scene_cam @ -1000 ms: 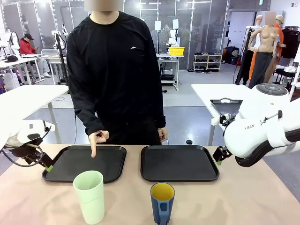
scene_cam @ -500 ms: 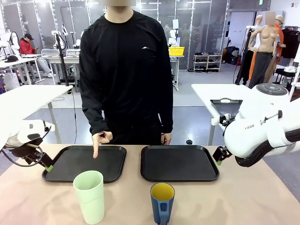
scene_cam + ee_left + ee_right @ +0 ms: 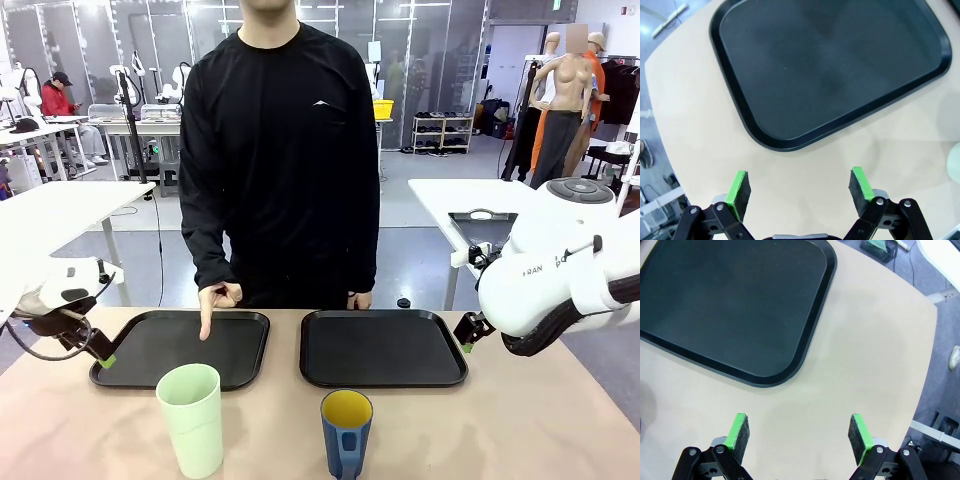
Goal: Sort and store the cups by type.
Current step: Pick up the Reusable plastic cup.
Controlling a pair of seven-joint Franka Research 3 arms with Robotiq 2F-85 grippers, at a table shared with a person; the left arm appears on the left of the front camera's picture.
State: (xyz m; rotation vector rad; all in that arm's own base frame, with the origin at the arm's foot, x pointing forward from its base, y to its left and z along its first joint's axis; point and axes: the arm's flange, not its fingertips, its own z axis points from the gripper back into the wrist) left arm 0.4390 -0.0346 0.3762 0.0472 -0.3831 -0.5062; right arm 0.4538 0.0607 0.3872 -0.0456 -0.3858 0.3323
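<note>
A tall pale mint-green tumbler (image 3: 190,420) stands upright near the table's front edge, left of centre. A shorter dark blue cup (image 3: 346,432) with a yellow inside and a handle stands to its right. My left gripper (image 3: 101,357) hovers by the left tray's (image 3: 170,350) near-left corner. In the left wrist view my left gripper (image 3: 800,187) is open and holds nothing, above bare table in front of that tray (image 3: 825,65). My right gripper (image 3: 467,337) hangs at the right tray's (image 3: 383,350) right edge. In the right wrist view my right gripper (image 3: 799,432) is open, with nothing between its pads.
A person in a black top stands at the far side. One hand (image 3: 213,303) points a finger down at the far edge of the left tray. Both black trays lie side by side with nothing on them. The right tray (image 3: 730,305) lies ahead of my right gripper.
The person has shifted a little to the right, with the pointing hand staying over the left tray. Both arms and both cups have stayed in place.
</note>
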